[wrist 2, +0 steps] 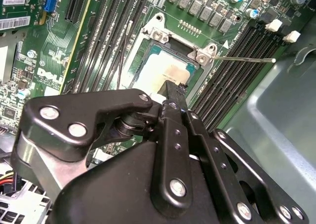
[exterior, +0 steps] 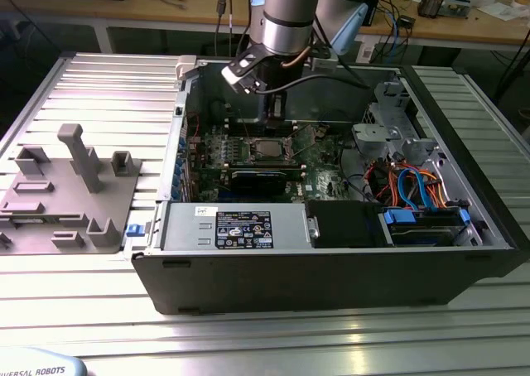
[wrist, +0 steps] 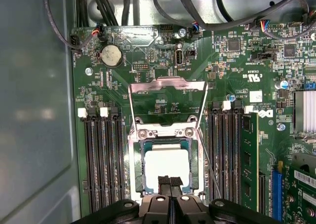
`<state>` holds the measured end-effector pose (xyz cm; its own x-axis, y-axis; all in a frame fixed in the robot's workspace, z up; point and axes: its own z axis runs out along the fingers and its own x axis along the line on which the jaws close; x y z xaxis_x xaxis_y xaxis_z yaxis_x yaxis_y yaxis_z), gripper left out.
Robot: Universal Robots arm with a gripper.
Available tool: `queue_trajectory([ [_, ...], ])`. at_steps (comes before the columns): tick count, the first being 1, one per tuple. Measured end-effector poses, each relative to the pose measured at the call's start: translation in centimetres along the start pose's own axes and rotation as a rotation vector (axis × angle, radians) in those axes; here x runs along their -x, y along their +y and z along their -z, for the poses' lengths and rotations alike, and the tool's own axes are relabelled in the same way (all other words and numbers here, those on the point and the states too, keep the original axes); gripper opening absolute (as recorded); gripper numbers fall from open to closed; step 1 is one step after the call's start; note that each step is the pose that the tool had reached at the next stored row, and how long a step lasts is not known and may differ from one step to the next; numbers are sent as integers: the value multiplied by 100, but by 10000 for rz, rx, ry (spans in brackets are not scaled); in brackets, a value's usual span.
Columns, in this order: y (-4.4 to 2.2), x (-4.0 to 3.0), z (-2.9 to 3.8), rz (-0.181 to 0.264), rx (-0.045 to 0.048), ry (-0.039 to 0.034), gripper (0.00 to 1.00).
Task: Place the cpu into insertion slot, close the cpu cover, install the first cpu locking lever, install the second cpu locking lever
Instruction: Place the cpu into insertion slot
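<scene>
Over the insertion slot (wrist: 138, 165), gripper (wrist: 170, 180): hanging straight down inside the open computer case (exterior: 331, 268); its tips are hovering at one edge of the cpu (wrist: 167, 166); whether they are touching it, I cannot tell.
Fingers: the two black fingertips (wrist: 164, 180) are pressing together, closed; nothing is showing between them.
Cpu: lying flat in the slot with its silver top facing up; it is sitting square within the silvery rim, so I am judging it already seated.
Cpu cover (wrist: 168, 84): standing raised on its hinge, not yet closed; green circuit board (wrist: 237, 71) is showing through its cut-out middle.
Key relation: the cover is lying across the cpu from the gripper; its hinge is running along the slot's edge farthest from the fingertips, on the side toward the coin cell (wrist: 112, 55); its free edge is reaching farther away again, so the whole chip is sitting between fingertips and hinge.
Locking lever (wrist 2: 247, 59): a thin wire rod is sticking out unlatched from a corner of the slot, over the long memory slots (wrist: 101, 160); in the first wrist view it is running along the slot's flank.
Progress: the first step is looking done; cover and levers are waiting.
</scene>
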<state>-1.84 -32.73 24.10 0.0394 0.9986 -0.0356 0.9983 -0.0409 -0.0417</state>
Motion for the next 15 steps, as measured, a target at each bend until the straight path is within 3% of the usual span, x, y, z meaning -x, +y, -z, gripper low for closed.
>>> queue_trajectory([
  [5, 51, 1, 4, 1, -33, -2, 11],
  [15, 78, 2, 6, 2, -52, -2, 11],
])
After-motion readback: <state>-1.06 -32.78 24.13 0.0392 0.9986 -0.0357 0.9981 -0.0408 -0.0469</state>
